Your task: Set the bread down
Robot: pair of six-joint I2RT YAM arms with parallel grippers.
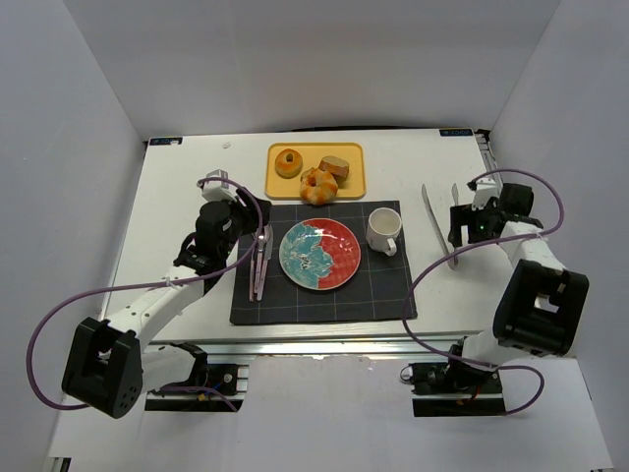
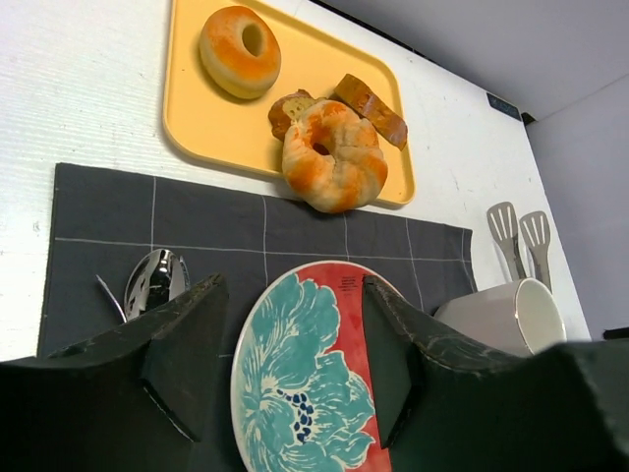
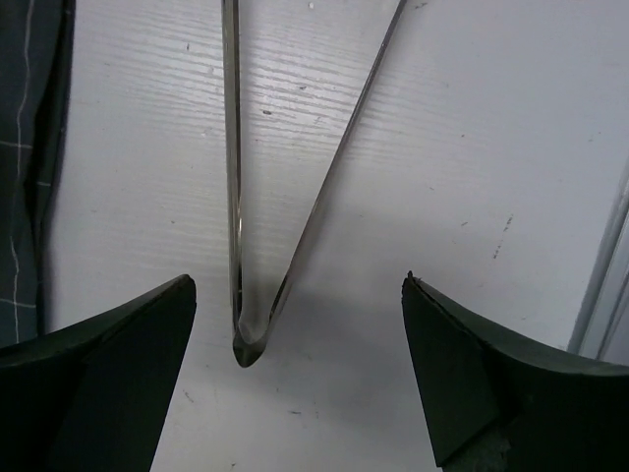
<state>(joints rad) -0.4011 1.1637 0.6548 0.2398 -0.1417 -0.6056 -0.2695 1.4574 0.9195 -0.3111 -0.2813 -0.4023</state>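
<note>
Items you had in view, counted. Left gripper: one, fingers spread wide, nothing held. Right gripper: one, also spread wide, gripping nothing. Bread, three pieces, all on one yellow tray that lay ahead of your left gripper, beyond the far edge of the placemat. The pieces were one glazed knotted roll at the tray's near rim and two loaf slices: one slice lay just behind the roll to the right, and the second slice was mostly hidden behind the roll. Orange bun: one, farther back on the tray and left of the roll, apart from it. Plate: one, red and teal, directly below and between your left fingers, its near part cut off. Cup: one, white, to the right of that gripper and half covered by the right finger. Spoon: one bowl showed beside the left finger, its handle hidden. In the top view the cutlery lay bunched together, so you could not count the pieces. Tongs: one pair, flat on the white table, hinge end between your right fingers and touching neither, arms fanning away ahead, tips cut off in the right wrist view.
</note>
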